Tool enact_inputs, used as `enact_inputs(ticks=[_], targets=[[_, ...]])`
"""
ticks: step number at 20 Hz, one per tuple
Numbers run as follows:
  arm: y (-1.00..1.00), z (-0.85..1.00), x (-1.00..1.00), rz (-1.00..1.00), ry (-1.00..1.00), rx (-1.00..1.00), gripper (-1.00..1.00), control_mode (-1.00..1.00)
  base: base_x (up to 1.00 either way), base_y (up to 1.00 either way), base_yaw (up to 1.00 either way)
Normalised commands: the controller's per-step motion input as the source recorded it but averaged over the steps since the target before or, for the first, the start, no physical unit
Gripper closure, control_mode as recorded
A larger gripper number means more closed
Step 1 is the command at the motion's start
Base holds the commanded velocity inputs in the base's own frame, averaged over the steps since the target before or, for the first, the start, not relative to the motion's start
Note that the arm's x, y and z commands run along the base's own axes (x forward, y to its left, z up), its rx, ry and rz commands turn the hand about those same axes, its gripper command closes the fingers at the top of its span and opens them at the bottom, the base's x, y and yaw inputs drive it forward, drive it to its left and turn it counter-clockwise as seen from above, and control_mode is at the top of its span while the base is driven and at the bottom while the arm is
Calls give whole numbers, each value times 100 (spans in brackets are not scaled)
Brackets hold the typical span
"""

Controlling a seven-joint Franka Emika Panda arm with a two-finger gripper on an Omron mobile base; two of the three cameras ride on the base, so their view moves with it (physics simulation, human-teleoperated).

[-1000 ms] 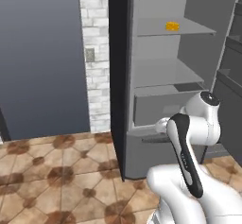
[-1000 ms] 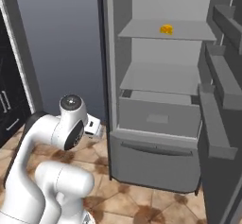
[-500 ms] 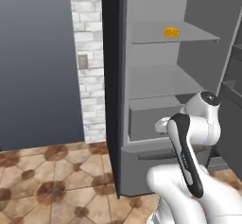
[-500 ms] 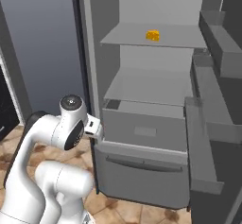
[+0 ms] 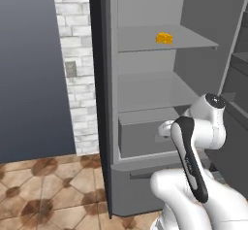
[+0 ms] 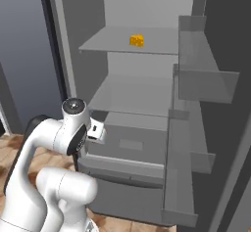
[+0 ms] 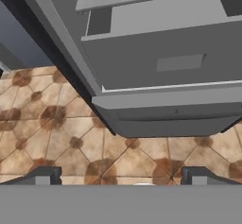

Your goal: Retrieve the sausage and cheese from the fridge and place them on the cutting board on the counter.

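The fridge (image 5: 145,6) stands open in front of me, its grey shelves lit. A yellow-orange cheese (image 5: 164,38) wedge sits on the upper shelf, and the right base view shows the cheese (image 6: 137,40) near the shelf's middle. My gripper (image 7: 118,176) hangs low in front of the fridge, open, with nothing between its fingertips (image 7: 43,175). It points down at the drawer (image 7: 165,53) and the floor tiles. The sausage, the cutting board and the counter are out of view.
The open fridge door with its bins (image 6: 201,74) juts out on the right. A strip of white brick wall (image 5: 72,54) and a dark panel (image 5: 29,69) stand left of the fridge. Brown patterned floor tiles (image 5: 43,195) lie below.
The whole picture has shifted: the base has driven closer to the fridge, which looks larger and more central. The arm holds the same pose and the gripper stays open.
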Motion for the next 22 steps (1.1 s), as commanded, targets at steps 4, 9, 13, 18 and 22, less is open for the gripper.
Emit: enact_inputs(ticks=[4, 9, 13, 18, 22], targets=[[0, 0, 0, 0, 0, 0, -100, 100, 20, -24, -4], [0, 0, 0, 0, 0, 0, -100, 100, 6, -1, -2], [0, 0, 0, 0, 0, 0, -100, 100, 0, 0, 0], [0, 0, 0, 0, 0, 0, -100, 100, 0, 0, 0], [0, 0, 0, 0, 0, 0, -100, -100, 0, 0, 0]])
